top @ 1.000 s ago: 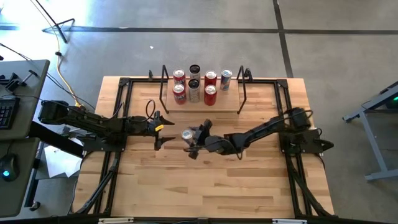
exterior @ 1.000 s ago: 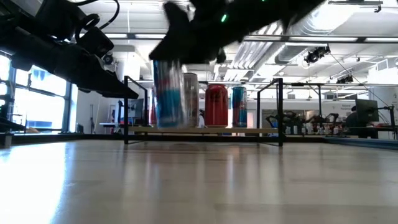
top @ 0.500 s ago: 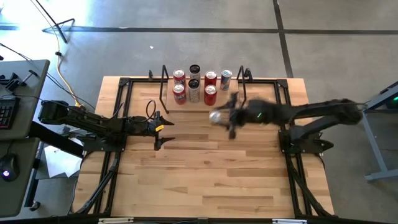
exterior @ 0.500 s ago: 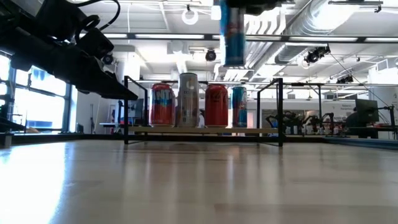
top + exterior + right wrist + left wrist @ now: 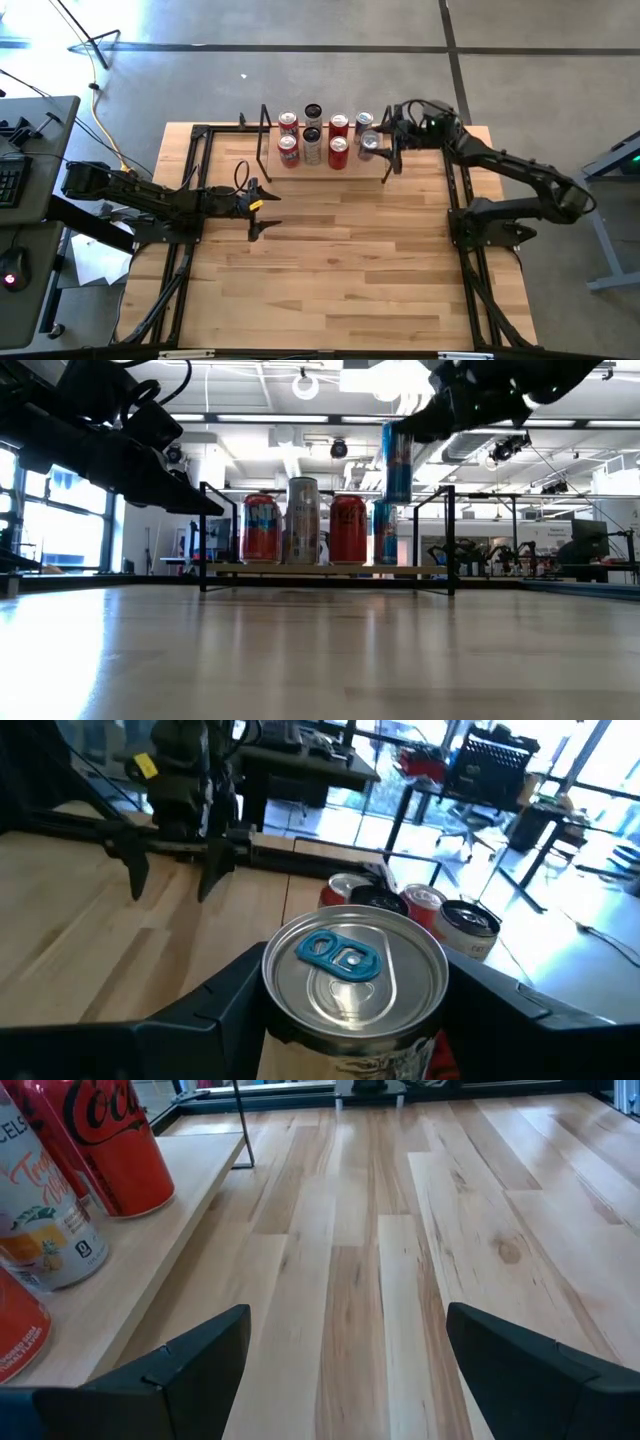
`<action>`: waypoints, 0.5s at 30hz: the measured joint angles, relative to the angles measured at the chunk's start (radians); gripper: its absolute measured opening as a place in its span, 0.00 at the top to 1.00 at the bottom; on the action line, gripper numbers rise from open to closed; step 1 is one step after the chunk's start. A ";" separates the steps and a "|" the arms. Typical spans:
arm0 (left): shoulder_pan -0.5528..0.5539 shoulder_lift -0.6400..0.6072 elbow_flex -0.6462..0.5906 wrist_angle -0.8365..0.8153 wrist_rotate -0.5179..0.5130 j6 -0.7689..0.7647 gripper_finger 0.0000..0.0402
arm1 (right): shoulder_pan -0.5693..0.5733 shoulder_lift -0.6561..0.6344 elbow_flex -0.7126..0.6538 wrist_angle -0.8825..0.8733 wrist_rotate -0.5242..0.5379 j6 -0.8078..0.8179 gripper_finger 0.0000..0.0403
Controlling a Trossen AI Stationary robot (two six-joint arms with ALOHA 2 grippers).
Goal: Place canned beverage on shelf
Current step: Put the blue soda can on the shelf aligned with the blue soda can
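Observation:
The shelf (image 5: pixel 362 170) is a light-wood board with a black wire frame (image 5: pixel 392 145) at each end, at the table's far middle. Several cans (image 5: pixel 312 145) stand upright on it; they also show in the low view (image 5: pixel 303 520). My right gripper (image 5: pixel 374 143) is shut on a silver and blue can (image 5: pixel 397 460), held above the shelf's right end, over the free spot just near of a blue can (image 5: pixel 384 532). My left gripper (image 5: pixel 262 207) is open and empty, low over the table just near of the shelf's left end. My right gripper pinches the can's side wall just below the top rim (image 5: pixel 300 1038) between its two fingers (image 5: pixel 200 1020), one on each side. The fingers come from the table's right, slanting a little down. The can is upright, its blue tab up, lifted clear above the shelf.
The shelf's right wire frame stands right beside the held can. Two rows of cans fill the board's left and middle. The left arm (image 5: pixel 150 195) lies across the table's left half. Bare wood lies near of the shelf (image 5: pixel 340 260).
My right gripper has carried the can from the table's middle up and toward the far right, then come down somewhat over the shelf's right end. The can has stayed upright in the hold.

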 joint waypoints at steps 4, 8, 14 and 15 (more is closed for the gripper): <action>0.000 0.000 0.000 0.002 0.000 0.022 0.18 | -0.075 0.082 0.001 0.075 -0.107 0.007 0.44; 0.000 0.000 0.000 0.003 0.000 0.047 0.18 | -0.123 0.167 0.001 0.144 -0.169 0.021 0.44; 0.000 0.000 0.000 0.029 0.000 0.066 0.18 | -0.168 0.266 0.090 0.091 -0.178 0.023 0.44; 0.000 0.000 0.000 0.034 0.000 0.072 0.18 | -0.171 0.282 0.114 0.068 -0.178 0.016 0.44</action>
